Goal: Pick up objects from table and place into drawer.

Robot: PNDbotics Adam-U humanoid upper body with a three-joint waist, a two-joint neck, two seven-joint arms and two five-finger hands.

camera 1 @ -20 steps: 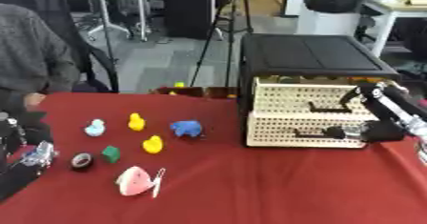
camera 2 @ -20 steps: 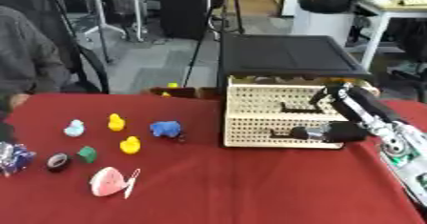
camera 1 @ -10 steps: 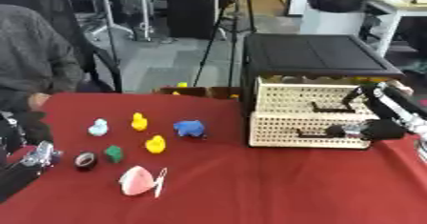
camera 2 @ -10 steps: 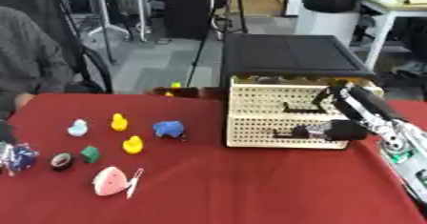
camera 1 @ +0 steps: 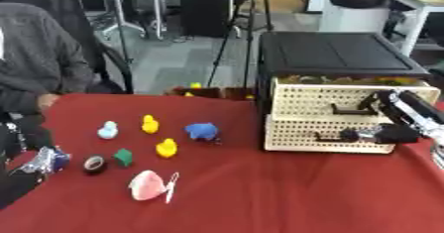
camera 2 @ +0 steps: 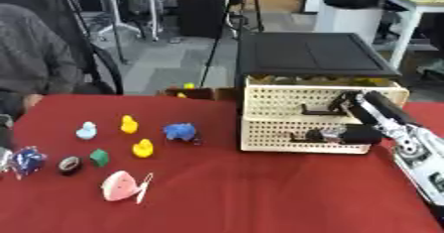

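On the red table [camera 1: 260, 197] stands a cream perforated cabinet [camera 1: 304, 123] with a black top and two drawers. The upper drawer [camera 2: 286, 98] sticks out slightly. My right hand [camera 2: 373, 110] lies against the drawer fronts, between the upper handle [camera 1: 351, 110] and the lower handle [camera 1: 334, 138]. Left of the cabinet lie a blue toy [camera 1: 202, 131], two yellow ducks [camera 1: 150, 124] [camera 1: 166, 147], a light blue duck [camera 1: 107, 129], a green block [camera 1: 123, 157], a dark tape roll [camera 1: 94, 163] and a pink-white thing [camera 1: 147, 185]. My left hand [camera 1: 34, 165] shows at the lower left edge.
A small yellow item [camera 1: 195, 85] sits at the table's far edge. Bare red cloth stretches along the front of the table, below the cabinet. Behind the table are tripod legs and office furniture.
The whole picture has shifted a little. My right hand stays at the drawer fronts, and the toys lie where they were.
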